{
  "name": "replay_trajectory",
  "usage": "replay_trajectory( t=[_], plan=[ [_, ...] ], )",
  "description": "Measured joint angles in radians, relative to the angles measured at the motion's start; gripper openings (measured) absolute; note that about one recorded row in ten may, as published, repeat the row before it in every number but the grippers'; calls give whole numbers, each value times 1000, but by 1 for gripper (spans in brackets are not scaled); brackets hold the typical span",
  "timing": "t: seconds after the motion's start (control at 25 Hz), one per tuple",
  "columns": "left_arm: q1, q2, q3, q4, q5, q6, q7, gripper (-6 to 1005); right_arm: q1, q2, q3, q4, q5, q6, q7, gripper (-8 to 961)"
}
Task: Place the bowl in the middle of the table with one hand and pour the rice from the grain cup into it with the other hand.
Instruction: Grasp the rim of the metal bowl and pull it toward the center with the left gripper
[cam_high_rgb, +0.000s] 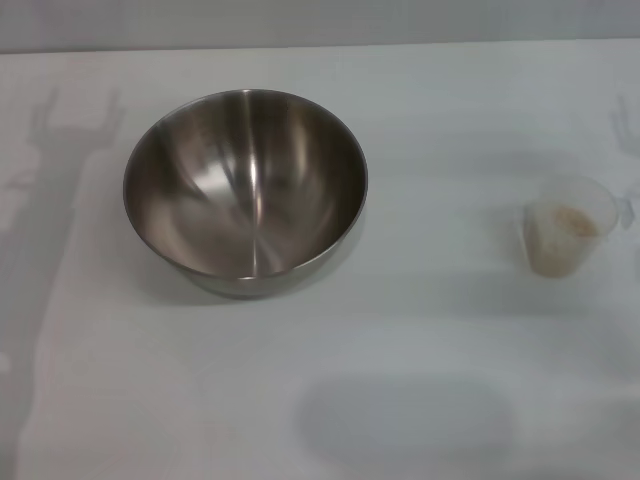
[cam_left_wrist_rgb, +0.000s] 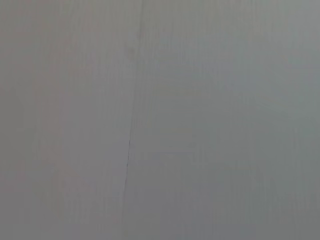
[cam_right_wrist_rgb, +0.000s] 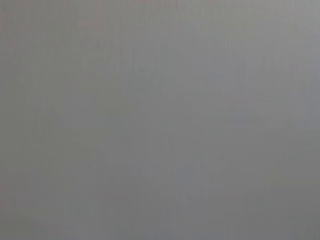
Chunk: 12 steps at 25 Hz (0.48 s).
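Here, the large round stainless-steel bowl (cam_high_rgb: 245, 190) stands upright on the plain white table (cam_high_rgb: 430, 150), left of the middle and empty inside. The small translucent plastic grain cup (cam_high_rgb: 567, 224) stands upright well apart from it, near the right edge, with pale rice (cam_high_rgb: 568, 224) inside. Neither the left gripper nor the right gripper is in any view; both wrist views show only a plain grey surface.

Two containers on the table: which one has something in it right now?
The grain cup, the small translucent one on the robot's right, holds the rice. The bowl, the big steel one left of centre, is empty.
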Motion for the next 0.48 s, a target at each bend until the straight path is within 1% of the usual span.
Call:
replay_trajectory(
  t=[0.48],
  plan=[
    [-1,0,0,-1,0,0,3,834,-2,1,-1,1,1,-1,0,684]
  ],
)
